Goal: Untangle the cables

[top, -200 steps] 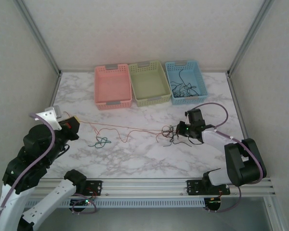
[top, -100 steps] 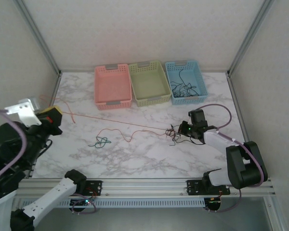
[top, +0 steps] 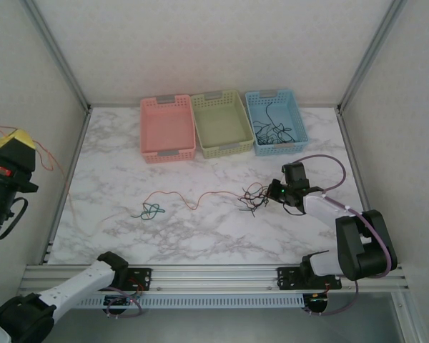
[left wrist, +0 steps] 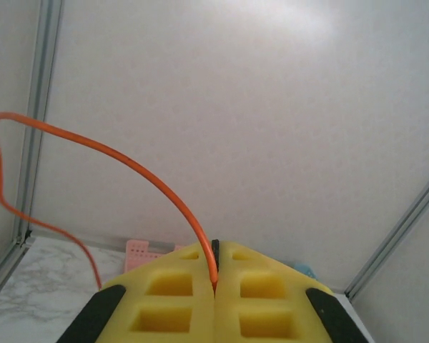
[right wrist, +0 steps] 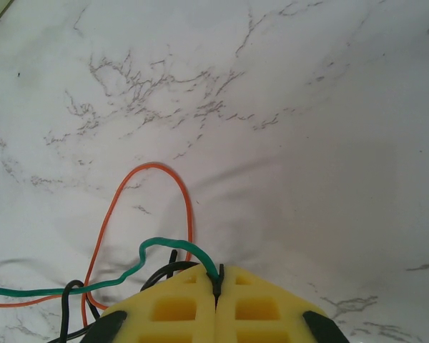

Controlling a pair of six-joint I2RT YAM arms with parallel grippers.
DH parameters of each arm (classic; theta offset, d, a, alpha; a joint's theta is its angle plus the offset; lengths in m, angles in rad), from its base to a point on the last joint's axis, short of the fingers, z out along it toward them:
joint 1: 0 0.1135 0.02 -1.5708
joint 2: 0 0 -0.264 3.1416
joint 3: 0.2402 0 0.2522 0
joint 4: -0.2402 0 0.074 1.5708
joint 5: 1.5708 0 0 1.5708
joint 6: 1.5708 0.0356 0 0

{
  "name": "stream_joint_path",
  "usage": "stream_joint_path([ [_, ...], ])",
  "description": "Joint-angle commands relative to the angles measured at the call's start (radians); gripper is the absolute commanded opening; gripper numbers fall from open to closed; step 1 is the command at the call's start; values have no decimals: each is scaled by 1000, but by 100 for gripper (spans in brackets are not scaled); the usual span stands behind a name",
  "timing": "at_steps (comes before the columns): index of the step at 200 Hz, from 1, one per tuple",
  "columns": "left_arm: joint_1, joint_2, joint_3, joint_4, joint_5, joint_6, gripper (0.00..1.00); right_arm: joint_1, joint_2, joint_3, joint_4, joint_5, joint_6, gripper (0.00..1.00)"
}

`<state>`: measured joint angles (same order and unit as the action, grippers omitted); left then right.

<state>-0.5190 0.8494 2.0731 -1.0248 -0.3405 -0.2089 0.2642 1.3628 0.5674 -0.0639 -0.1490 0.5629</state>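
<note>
**A:** Where is the left claw (top: 16, 140)?

**B:** Far to the left of the green basket (top: 220, 123), lifted well above the worktop (top: 200, 236) and out past its left edge. Its yellow fingers (left wrist: 171, 286) are pressed together on an orange cable (left wrist: 129, 163). The wire leaves the seam between them, arcs up and over to the left, then drops. I cannot tell where its free end finishes.

**A:** And the right claw (top: 275, 191)?

**B:** In front of the green basket and off to its right, low over the worktop. It is closed too, pinching a green cable (right wrist: 154, 246) right at the tips. A black strand (right wrist: 75, 289) and an orange loop (right wrist: 189, 207) lie on the marble just beside those tips.

**A:** The rest of the cables?

**B:** A small dark tangle (top: 253, 201) sits against the right claw, on the side facing the green basket. A red-orange cable (top: 186, 199) snakes across the worktop in front of the green basket, one end reaching towards that tangle. A teal knot (top: 150, 210) lies in front of the green basket and to its left, at the other end of that cable.

**A:** Anything in the baskets?

**B:** Some black cables (top: 272, 132) lie in the blue basket (top: 294, 114), which stands against the green basket's right side, and the pink basket (top: 166, 128) stands against its left
</note>
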Motion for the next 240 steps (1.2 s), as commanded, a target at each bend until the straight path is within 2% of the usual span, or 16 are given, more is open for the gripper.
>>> stream_joint_path([
  [1, 2, 57, -27, -17, 105, 3, 0, -7, 0, -14, 7, 17, 6, 0],
  [23, 3, 103, -61, 23, 204, -27, 0, -8, -1, -14, 7, 15, 6, 0],
  [62, 2, 229, 1, 67, 297, -47, 0, -8, -1, -17, 11, 9, 4, 0],
  [98, 4, 335, 99, 123, 298, -42, 0, -7, 1, -17, 15, 4, 2, 0],
  [141, 19, 441, 121, 300, 279, -44, 0, -7, -5, -23, 18, 2, 2, 0],
  [167, 19, 555, 212, 341, 308, -53, 0, -8, -10, -26, 22, 1, 2, 0],
  [213, 27, 813, 494, 345, 377, -47, 0, -7, -11, -28, 26, -3, 0, 0],
  [240, 38, 900, 535, 431, 423, -46, 0, -8, -9, -27, 27, -8, -1, 0],
])
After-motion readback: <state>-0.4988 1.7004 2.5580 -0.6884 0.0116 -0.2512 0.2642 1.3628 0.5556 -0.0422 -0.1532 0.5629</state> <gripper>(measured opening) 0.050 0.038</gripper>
